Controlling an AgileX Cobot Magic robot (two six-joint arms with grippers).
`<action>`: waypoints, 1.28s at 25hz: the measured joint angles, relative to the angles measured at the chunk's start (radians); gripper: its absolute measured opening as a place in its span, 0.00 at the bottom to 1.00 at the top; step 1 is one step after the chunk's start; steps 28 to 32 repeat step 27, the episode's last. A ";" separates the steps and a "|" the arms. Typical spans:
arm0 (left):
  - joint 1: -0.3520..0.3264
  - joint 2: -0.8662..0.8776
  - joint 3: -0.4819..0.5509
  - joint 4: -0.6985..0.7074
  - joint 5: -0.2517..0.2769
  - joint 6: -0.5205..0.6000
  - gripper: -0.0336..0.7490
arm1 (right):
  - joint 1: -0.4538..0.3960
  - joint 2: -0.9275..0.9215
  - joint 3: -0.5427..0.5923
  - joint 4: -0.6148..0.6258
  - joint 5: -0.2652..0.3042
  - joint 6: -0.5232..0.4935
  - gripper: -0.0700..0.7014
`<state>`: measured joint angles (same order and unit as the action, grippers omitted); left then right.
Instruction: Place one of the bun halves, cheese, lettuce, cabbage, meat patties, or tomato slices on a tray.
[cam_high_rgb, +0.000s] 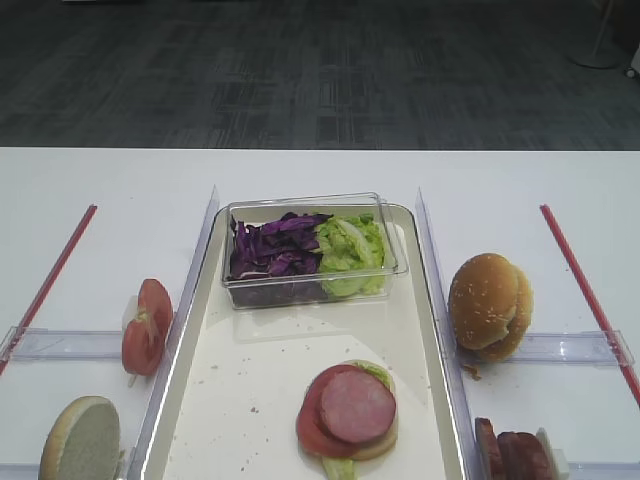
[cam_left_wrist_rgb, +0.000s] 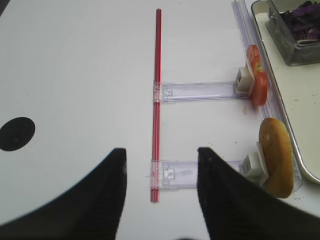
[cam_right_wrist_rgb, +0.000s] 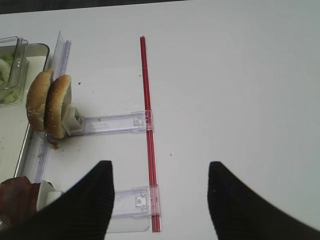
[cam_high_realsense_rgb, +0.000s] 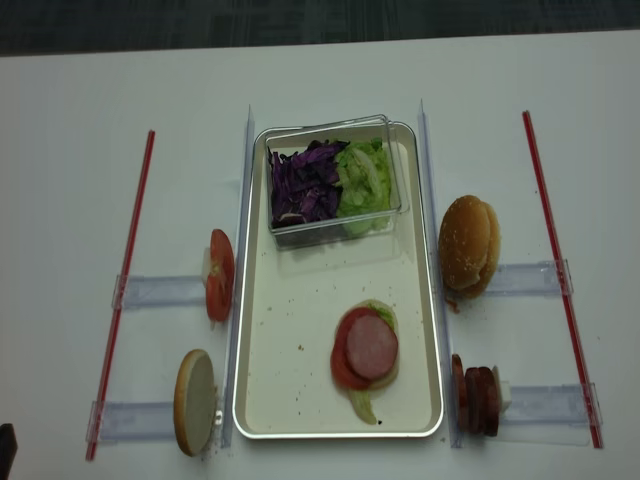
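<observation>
- Cream-white rectangular tray with shiny metal rim (cam_high_realsense_rgb: 250, 370): centred on the white table (cam_high_rgb: 320, 175).
- Near end of tray: stack of pale bun half, light-green lettuce leaf, red tomato slice and round pink meat patty (cam_high_realsense_rgb: 372, 347) on top.
- Far end: clear plastic box (cam_high_realsense_rgb: 330, 125) holding purple shredded cabbage (cam_high_realsense_rgb: 305, 185) beside crinkled lettuce (cam_high_realsense_rgb: 363, 175).
- Left gripper (cam_left_wrist_rgb: 161, 177): black fingers apart, holding nothing, above the table left of the tray.
- Right gripper (cam_right_wrist_rgb: 160, 192): fingers apart, holding nothing, right of the tray.
- Sesame buns (cam_high_realsense_rgb: 468, 243) stand on edge right of the tray.
</observation>
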<state>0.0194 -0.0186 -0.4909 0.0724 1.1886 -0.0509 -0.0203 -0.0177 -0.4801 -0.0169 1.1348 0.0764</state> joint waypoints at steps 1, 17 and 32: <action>0.000 0.000 0.000 0.000 0.000 0.000 0.43 | 0.000 0.000 0.000 0.000 0.000 0.000 0.67; 0.000 0.000 0.000 0.000 0.000 0.000 0.43 | 0.000 0.000 0.000 0.000 0.000 0.000 0.67; 0.000 0.000 0.000 0.000 0.000 0.000 0.43 | 0.000 0.000 0.000 0.000 0.000 0.000 0.67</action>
